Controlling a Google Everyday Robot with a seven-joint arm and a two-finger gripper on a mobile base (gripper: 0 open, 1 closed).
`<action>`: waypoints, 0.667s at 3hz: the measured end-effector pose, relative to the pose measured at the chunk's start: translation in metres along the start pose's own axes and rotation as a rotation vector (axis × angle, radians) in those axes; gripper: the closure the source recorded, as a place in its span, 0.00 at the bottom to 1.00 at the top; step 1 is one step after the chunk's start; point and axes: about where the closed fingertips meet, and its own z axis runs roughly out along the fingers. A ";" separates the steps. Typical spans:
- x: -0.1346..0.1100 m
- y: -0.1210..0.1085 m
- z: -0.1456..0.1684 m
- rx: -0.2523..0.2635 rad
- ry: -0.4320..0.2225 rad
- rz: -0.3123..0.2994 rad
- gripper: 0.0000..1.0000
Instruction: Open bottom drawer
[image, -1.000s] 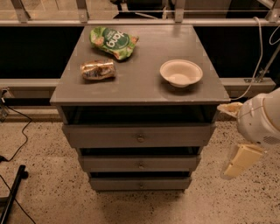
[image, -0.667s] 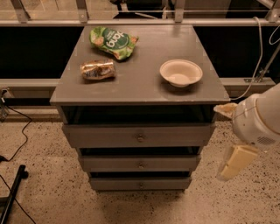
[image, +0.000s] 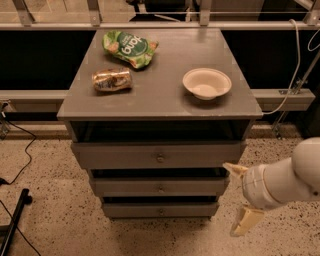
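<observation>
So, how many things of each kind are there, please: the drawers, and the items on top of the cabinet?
Drawers: 3 (top drawer, middle drawer, bottom drawer)
Snack packets: 1 (green packet)
Cans: 1 (brown can)
Bowls: 1 (white bowl)
Total: 6
The gripper, open, hangs right of the cabinet beside the lower drawers, touching nothing.

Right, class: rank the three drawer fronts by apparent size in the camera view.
1. Top drawer
2. Middle drawer
3. Bottom drawer
The top is nearest the camera, so true sizes are unsure. The gripper hangs open right of the lower two.
</observation>
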 end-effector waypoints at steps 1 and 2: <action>0.011 -0.010 0.020 0.044 -0.019 -0.058 0.00; 0.010 -0.010 0.020 0.045 -0.017 -0.059 0.00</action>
